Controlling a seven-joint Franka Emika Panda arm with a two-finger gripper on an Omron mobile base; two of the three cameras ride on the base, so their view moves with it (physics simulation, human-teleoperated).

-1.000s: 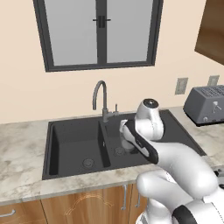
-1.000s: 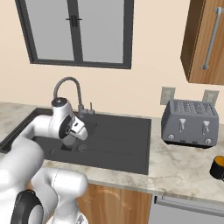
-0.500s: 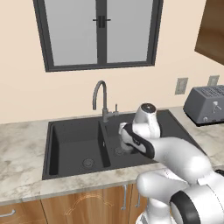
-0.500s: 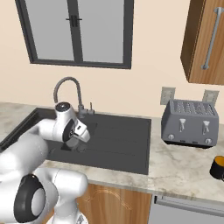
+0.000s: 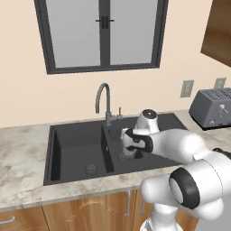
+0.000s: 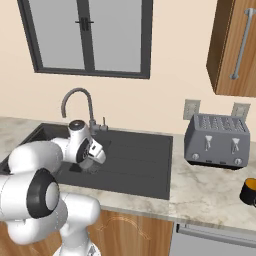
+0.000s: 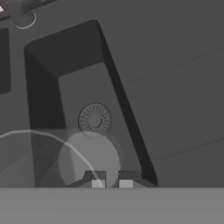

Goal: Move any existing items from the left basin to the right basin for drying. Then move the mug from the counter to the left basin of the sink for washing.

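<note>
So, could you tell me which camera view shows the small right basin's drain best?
The hand view: the right basin lies open below, its round drain clearly ribbed. In the left base view the arm covers most of that basin; in the right base view the drain cannot be made out.

This is a kitchen in a home. A black sink (image 5: 149, 163) with two bowls and a curved grey tap (image 5: 103, 101) sits in a stone surface (image 6: 210, 192) with beige and grey marks. Wooden cupboards (image 5: 90, 212) stand under it, and one more wooden cupboard (image 6: 235, 47) hangs on the wall. A grey toaster (image 6: 216, 141) stands near wall plugs (image 6: 191, 109). A dark-framed window (image 5: 103, 34) is above the tap
</note>
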